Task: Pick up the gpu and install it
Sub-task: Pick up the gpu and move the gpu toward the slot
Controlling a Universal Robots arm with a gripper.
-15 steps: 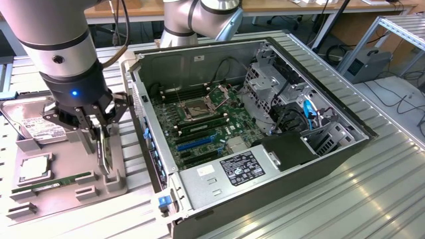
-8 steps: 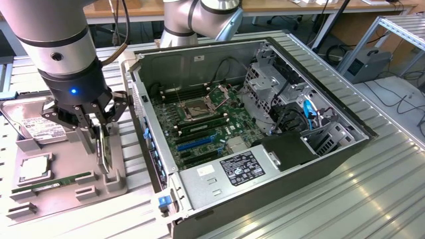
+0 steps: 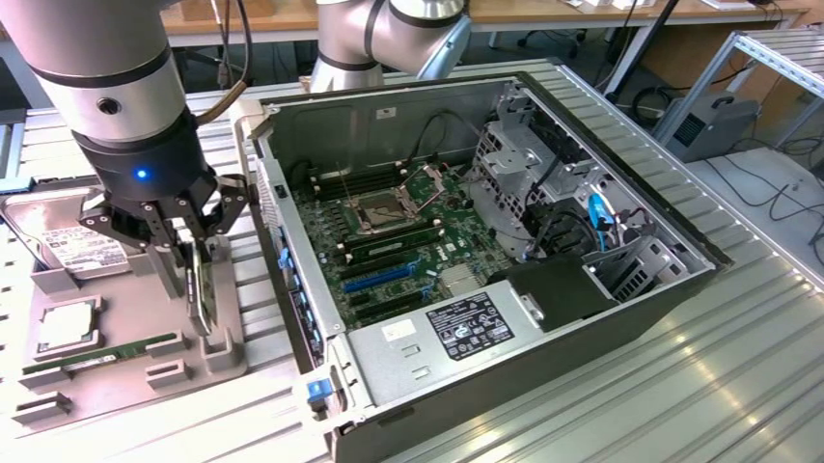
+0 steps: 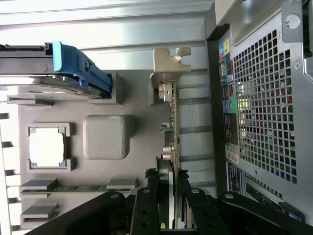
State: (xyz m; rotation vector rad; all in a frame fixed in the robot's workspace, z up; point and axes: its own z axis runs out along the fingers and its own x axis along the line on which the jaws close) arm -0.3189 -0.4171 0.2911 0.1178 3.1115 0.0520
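Note:
The gpu (image 3: 201, 294) hangs from my gripper just above the grey parts holder (image 3: 123, 391), at the exterior view's left beside the open computer case (image 3: 373, 111). My gripper (image 3: 191, 256) reaches down over it, one finger on each flat face, shut on the card. In the wrist view the gpu (image 4: 174, 127) appears edge-on, its silver bracket (image 4: 168, 66) at the far end. The gripper (image 4: 172, 208) clamps its near end, and the fingers (image 4: 146, 208) press against both sides. The motherboard (image 3: 386, 241) lies exposed inside the case, with a blue slot (image 3: 380, 277) on it.
The holder (image 4: 137, 122) carries a hard drive (image 3: 71, 246) with a blue clip (image 4: 78, 66), a CPU (image 3: 65, 328) and a green memory stick (image 3: 103, 355). The case's perforated rear panel (image 4: 264, 98) stands close beside the card. Drive cages and cables (image 3: 566, 212) crowd the case's far side.

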